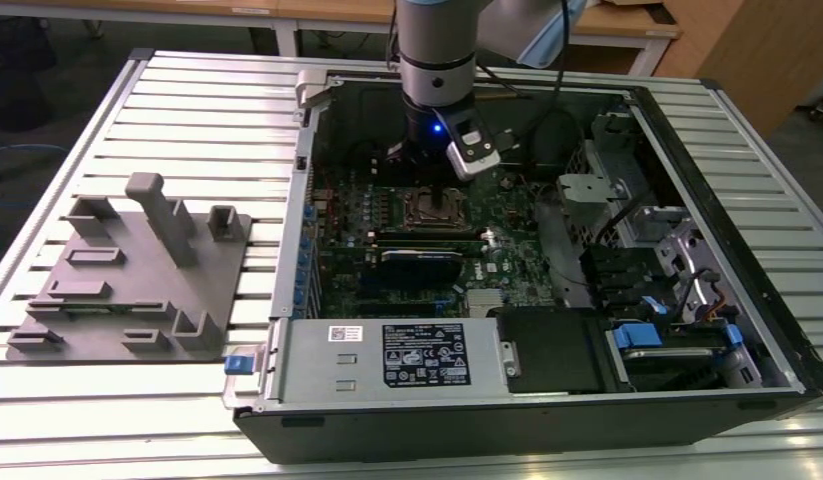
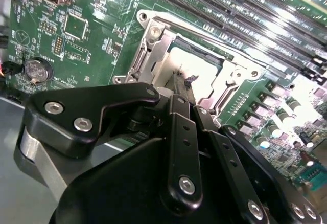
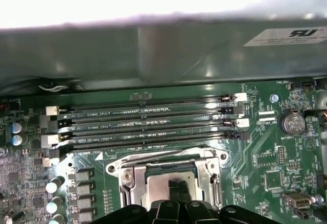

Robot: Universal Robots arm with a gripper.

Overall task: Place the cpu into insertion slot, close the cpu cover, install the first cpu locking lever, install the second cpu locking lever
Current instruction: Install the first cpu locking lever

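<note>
1 gripper [image 2: 185,83], fingers together with nothing visibly held, hovers mid-frame over the cpu [image 2: 191,70] seated in the slot [image 2: 148,35], seemingly pressing it.

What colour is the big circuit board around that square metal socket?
Green, clearest in the first wrist view: the circuit board around the socket.

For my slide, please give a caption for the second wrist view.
End effector poised over the cpu seated in the insertion slot on the motherboard.
</note>
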